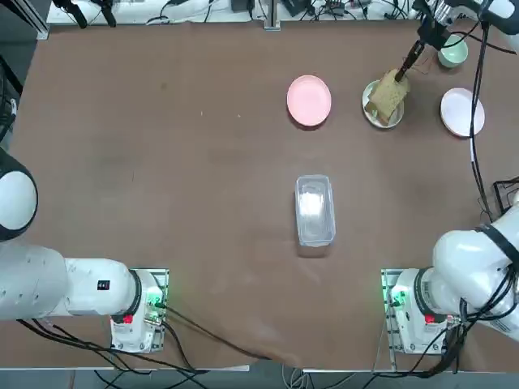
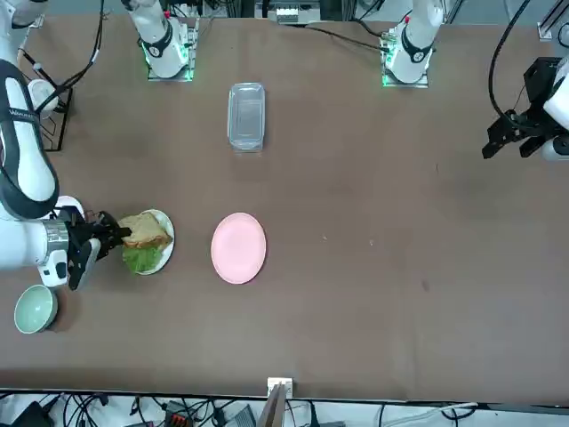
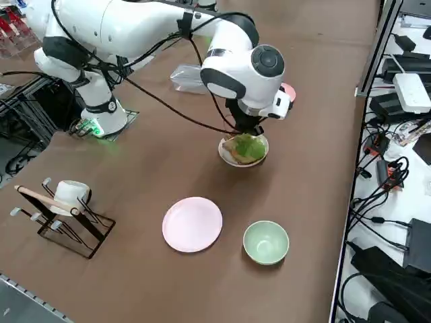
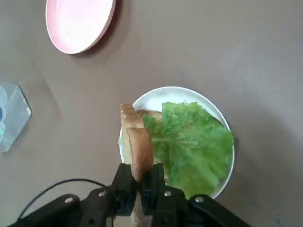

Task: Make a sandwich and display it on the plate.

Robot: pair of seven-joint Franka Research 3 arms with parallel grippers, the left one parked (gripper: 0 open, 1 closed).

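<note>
The right pincer is clamped on a toast slice, holding it tilted on edge over the small white plate, which lies toward 2 o'clock on the brown surface in the top view. A green lettuce leaf covers another toast slice lying on that plate. A pink plate lies near it at 9 o'clock.

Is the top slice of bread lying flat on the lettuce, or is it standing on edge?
On edge: the bread slice stands in the shut right gripper, beside the uncovered lettuce on the white plate.
</note>
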